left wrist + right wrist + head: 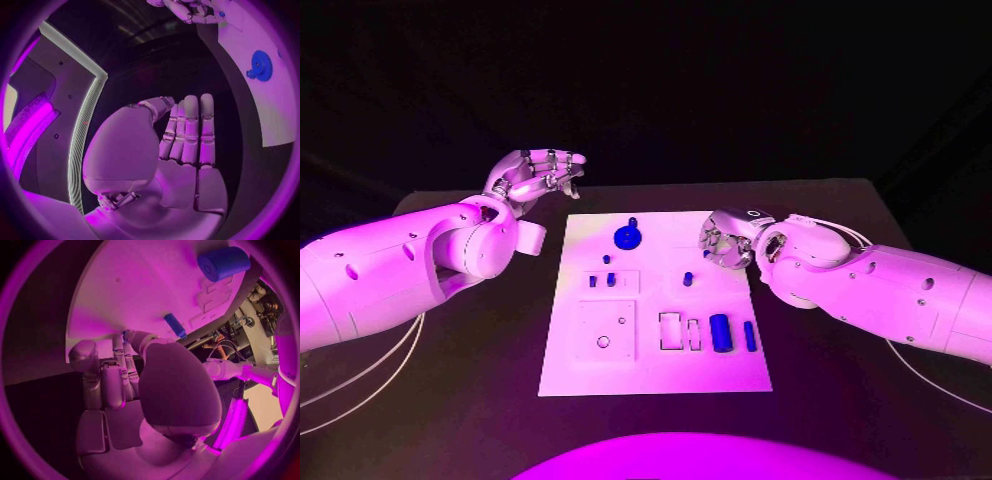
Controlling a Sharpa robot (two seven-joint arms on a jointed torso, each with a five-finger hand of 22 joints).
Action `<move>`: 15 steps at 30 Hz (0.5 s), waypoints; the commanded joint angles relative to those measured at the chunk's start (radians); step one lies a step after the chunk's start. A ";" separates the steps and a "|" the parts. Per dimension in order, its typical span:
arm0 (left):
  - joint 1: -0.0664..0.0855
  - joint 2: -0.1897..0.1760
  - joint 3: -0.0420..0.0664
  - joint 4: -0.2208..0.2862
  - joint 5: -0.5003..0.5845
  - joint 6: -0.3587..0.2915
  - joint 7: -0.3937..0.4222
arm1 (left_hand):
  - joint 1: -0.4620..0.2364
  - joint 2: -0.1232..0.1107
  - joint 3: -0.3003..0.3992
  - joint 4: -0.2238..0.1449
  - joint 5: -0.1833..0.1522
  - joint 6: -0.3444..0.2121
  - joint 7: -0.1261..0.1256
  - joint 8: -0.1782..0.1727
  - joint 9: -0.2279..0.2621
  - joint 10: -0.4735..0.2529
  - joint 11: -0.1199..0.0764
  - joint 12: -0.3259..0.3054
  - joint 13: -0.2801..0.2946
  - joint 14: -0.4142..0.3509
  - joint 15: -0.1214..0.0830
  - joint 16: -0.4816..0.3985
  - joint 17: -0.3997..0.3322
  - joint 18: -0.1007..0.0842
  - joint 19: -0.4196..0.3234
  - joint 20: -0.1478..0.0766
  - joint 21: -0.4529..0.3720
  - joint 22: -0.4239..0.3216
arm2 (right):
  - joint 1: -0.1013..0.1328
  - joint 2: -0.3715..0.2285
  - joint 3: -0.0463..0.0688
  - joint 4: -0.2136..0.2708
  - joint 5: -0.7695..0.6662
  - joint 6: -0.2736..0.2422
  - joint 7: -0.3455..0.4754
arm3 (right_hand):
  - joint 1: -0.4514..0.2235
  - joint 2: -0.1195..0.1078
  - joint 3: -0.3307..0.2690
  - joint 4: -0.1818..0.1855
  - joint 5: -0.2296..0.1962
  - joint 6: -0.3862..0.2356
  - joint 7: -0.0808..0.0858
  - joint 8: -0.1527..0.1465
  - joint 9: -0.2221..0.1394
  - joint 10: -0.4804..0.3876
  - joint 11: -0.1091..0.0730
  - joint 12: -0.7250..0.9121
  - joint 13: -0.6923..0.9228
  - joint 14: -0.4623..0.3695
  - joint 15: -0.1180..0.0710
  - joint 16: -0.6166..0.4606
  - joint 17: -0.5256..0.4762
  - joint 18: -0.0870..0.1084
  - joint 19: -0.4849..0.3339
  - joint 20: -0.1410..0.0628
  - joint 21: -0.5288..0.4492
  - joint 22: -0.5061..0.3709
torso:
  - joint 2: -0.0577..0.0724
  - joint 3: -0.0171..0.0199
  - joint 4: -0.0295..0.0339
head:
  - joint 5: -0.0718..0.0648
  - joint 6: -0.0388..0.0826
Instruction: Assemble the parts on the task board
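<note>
Both hands hold nothing: the left hand (538, 175), fingers loosely curled, hovers off the task board (653, 372); the right hand (728, 240), fingers bent, hangs over its edge; the parts (720, 332) lie unplaced, so a first pick seems next

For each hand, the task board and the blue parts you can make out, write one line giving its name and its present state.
left hand: raised off the table beyond the board's far left corner, holding nothing.
right hand: at the board's right edge, fingers curled; whether it holds anything cannot be told.
task board: flat on the table.
blue gear: lying on the board's far part.
blue cylinder: lying on the board, near right.
slim blue peg: lying beside the cylinder.
</note>
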State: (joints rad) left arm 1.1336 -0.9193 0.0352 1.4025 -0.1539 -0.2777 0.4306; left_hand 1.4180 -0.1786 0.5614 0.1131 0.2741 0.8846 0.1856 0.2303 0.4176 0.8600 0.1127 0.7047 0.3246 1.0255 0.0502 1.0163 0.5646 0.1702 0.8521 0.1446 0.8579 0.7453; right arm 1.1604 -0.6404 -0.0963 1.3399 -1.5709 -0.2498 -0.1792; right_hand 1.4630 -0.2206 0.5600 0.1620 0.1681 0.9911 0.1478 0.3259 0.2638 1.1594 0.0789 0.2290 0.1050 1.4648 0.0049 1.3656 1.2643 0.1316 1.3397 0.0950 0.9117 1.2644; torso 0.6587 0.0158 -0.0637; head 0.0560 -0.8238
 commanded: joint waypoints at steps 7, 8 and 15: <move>0.001 0.001 0.001 0.002 -0.005 -0.008 0.008 | 0.005 0.006 -0.003 -0.007 0.003 0.001 -0.003 0.001 -0.001 0.008 -0.002 0.004 -0.002 0.004 -0.006 -0.007 -0.002 0.014 0.005 0.002 -0.002 -0.001 | -0.017 0.002 -0.010 0.012 -0.045 0.115 -0.023 | -0.011 0.030 0.045 -0.055 -0.002 0.035 -0.012 0.026 0.021 0.042 -0.015 0.004 0.010 0.045 -0.020 0.010 0.005 -0.027 0.032 -0.008 0.090 0.054 | 0.001 0.0001 -0.0005 | -0.001 -0.008; 0.001 0.001 0.001 0.002 -0.006 -0.008 0.007 | 0.005 0.006 -0.003 -0.007 0.003 0.001 -0.003 0.001 -0.001 0.008 -0.002 0.004 -0.002 0.004 -0.006 -0.007 -0.002 0.014 0.005 0.002 -0.002 -0.001 | -0.018 0.003 -0.011 0.013 -0.051 0.122 -0.027 | -0.014 0.029 0.047 -0.058 -0.003 0.035 -0.012 0.026 0.022 0.042 -0.015 0.002 0.010 0.043 -0.020 0.006 -0.001 -0.028 0.033 -0.009 0.095 0.057 | 0.001 0.0002 -0.0009 | -0.002 -0.008; 0.001 0.001 0.001 0.003 -0.015 -0.010 0.001 | 0.006 0.005 -0.003 -0.008 0.003 0.001 -0.003 0.001 -0.001 0.008 -0.002 0.004 -0.003 0.004 -0.006 -0.007 -0.002 0.014 0.005 0.001 -0.002 -0.001 | -0.020 0.005 -0.015 0.023 -0.091 0.162 -0.055 | -0.032 0.026 0.059 -0.071 -0.003 0.032 -0.011 0.023 0.025 0.042 -0.013 -0.012 0.007 0.040 -0.019 -0.003 -0.017 -0.031 0.037 -0.009 0.111 0.069 | 0.001 -0.0004 -0.0004 | -0.005 -0.011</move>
State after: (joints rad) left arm 1.1336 -0.9197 0.0352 1.4025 -0.1575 -0.2845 0.4281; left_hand 1.4180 -0.1786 0.5585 0.1103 0.2741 0.8847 0.1855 0.2303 0.4177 0.8599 0.1128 0.7047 0.3233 1.0292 0.0465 1.0129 0.5638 0.1701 0.8521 0.1446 0.8579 0.7454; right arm 1.1610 -0.6375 -0.0947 1.3591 -1.6289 -0.2187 -0.2099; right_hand 1.4422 -0.1944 0.6188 0.0974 0.1638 1.0194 0.1345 0.3487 0.2875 1.1885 0.0710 0.2221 0.1068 1.4664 -0.0077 1.3656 1.2486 0.1123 1.3701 0.0861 1.0195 1.3081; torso 0.6592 0.0157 -0.0641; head 0.0518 -0.8341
